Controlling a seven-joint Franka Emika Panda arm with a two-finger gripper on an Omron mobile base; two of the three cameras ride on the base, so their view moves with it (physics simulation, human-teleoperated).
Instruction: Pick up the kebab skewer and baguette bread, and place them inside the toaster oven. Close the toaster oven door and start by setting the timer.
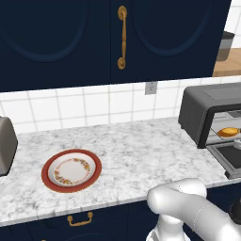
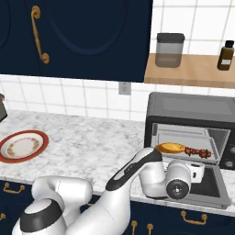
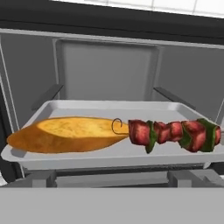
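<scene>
Baguette bread (image 3: 65, 133) and kebab skewer (image 3: 173, 134) sit end to end on the tray (image 3: 109, 159) inside the toaster oven (image 2: 190, 108). Tool wide open, holding nothing. Risk: toaster oven door (image 2: 212, 186) lies down flat; a glancing lift slips off it.

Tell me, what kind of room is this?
It looks like a kitchen. There's a marble counter under blue cupboards, a plate, and a toaster oven with its door open, holding bread and a kebab on a tray.
</scene>
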